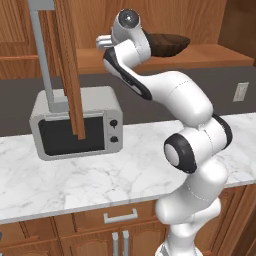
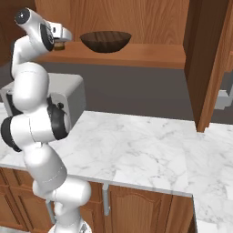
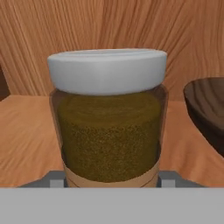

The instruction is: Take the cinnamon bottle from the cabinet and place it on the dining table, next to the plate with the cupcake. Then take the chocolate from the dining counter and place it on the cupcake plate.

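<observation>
Left base view: we find the arm [image 1: 187, 145] reaching up to the cabinet shelf [image 1: 210, 55], beside the bowl [image 1: 167, 44].

Right base view: the end effector [image 2: 60, 40] sits at the bottle [image 2: 59, 45] on that shelf.

Hand view: the bottle [image 3: 108, 118] stands upright between the fingers; whether they are clamped on it we cannot tell. We judge a shallow grip could tip it against the bowl [image 3: 208, 111].

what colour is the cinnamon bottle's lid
White, on the cinnamon bottle; clearest in the hand view.
</observation>
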